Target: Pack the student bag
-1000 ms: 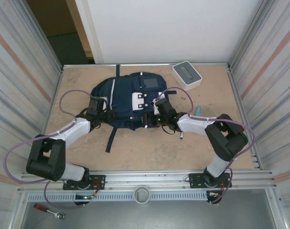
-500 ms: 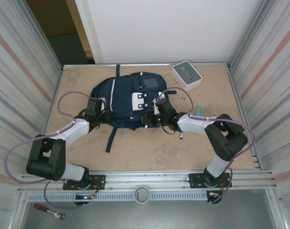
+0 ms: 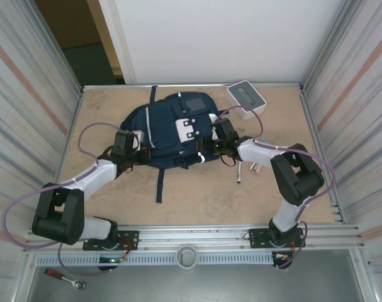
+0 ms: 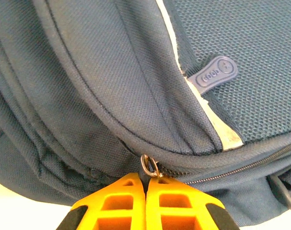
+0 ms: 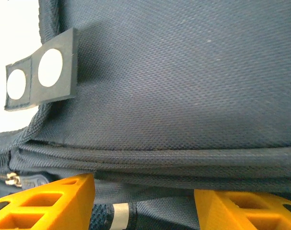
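The student bag, a navy backpack with white patches, lies flat in the middle of the table. My left gripper is at its left side. In the left wrist view the orange fingers are pressed together on the dark tab hanging from the metal ring of a zipper pull. My right gripper is at the bag's right near edge. In the right wrist view its jaws stand wide apart, with a thick fold of the bag and a strap filling the gap between them.
A white box stands at the back right, close behind the right arm. A dark strap trails from the bag toward the near edge. Metal walls close in both sides, and a small pale item lies under the right forearm.
The left fingers closed on the zipper pull. The right gripper moved back and to the right, and the bag shifted and turned with it; its strap swung right.
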`<action>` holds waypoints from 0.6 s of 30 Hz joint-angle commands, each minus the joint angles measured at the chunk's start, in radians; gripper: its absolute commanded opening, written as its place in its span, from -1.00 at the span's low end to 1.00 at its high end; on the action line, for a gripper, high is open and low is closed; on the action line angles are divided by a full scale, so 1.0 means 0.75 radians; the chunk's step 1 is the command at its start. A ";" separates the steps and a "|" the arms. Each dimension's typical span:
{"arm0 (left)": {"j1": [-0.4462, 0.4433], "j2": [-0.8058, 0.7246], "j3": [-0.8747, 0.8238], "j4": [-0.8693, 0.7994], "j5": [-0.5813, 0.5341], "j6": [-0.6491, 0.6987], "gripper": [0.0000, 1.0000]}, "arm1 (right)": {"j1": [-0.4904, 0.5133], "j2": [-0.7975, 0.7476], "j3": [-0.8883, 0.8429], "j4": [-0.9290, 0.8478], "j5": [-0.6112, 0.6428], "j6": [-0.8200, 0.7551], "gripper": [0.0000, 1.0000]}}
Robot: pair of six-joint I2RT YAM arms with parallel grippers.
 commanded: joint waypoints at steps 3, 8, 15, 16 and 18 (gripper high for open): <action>-0.100 -0.114 -0.043 -0.024 -0.018 0.013 -1.00 | -0.057 -0.001 0.076 -0.167 0.102 -0.048 0.14; -0.223 -0.182 -0.041 -0.020 -0.094 -0.042 -1.00 | -0.012 -0.145 -0.015 -0.146 0.015 -0.040 0.20; -0.345 -0.177 -0.018 -0.074 -0.279 -0.053 -1.00 | 0.205 -0.314 -0.169 -0.073 0.042 0.005 0.55; -0.358 -0.168 -0.018 -0.073 -0.290 -0.056 -1.00 | 0.236 -0.311 -0.168 -0.054 0.046 0.010 0.58; -0.382 -0.157 -0.024 -0.056 -0.311 -0.055 -1.00 | 0.265 -0.288 -0.149 -0.007 0.020 0.040 0.60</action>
